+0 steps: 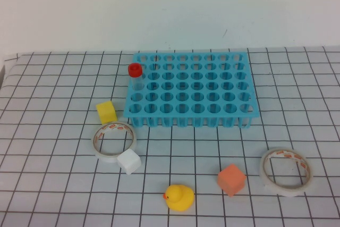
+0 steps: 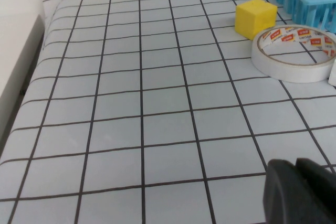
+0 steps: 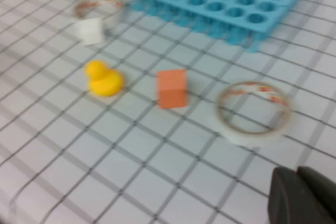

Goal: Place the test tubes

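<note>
One test tube (image 1: 136,78) with a red cap stood upright in the blue rack (image 1: 191,116), in a hole at the rack's left edge. All the other holes in the rack looked empty. The rack sat on the far part of the table (image 1: 53,184), which had a white cover with black squares.

Some small things lay in front of the rack. A yellow block (image 1: 106,112) sat just beside its left front corner. Near that lay a roll of tape (image 1: 106,156) with a white block (image 1: 129,161) touching its near edge. A yellow duck (image 1: 179,197) and an orange block (image 1: 231,179) sat closer to the robot. A second roll of tape (image 1: 287,188) lay to the right.

The left end effector (image 2: 295,167) was over bare squares on the left side of the table – well apart from the yellow block. Its fingers were pressed together and held nothing.

The right end effector (image 3: 296,174) was over the table on the robot's side of the second roll of tape. It was closed too – nothing was in it.
</note>
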Controlling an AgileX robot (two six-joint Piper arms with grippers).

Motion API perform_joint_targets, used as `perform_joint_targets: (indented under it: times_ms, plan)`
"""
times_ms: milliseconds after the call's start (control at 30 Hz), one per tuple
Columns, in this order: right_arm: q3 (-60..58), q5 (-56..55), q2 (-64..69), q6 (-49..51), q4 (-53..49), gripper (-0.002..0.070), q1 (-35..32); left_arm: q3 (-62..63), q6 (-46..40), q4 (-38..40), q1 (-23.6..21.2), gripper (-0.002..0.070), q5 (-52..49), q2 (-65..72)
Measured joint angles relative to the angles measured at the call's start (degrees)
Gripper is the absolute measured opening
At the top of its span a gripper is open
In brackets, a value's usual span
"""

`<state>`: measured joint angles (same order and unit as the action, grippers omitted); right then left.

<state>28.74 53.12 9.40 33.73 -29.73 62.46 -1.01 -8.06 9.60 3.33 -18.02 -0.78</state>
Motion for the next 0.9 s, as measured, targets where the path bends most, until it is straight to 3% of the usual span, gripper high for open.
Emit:
perform_joint_targets:
  times_ms: [133,533,667,900]
  plan:
    - [0.0,0.0,0.0,0.0,0.0,-0.0001,-8.97,0.0,0.0,0.0,0.0,-0.0001,0.0,0.0]
    - [0.0,-0.82,0.0,0.55,0.34,-0.0001,-52.66,0.0,0.0,0.0,0.0,-0.0001,0.0,0.0]
    - [0.0,-2.56,0.0,1.45,1.72,-0.0001,-58.27,0.0,0.0,0.0,0.0,-0.0001,0.0,0.0]
    - [0.0,-3.02,0.0,1.97,2.03,-0.0001,-59.19,0.0,0.0,0.0,0.0,-0.0001,0.0,0.0]
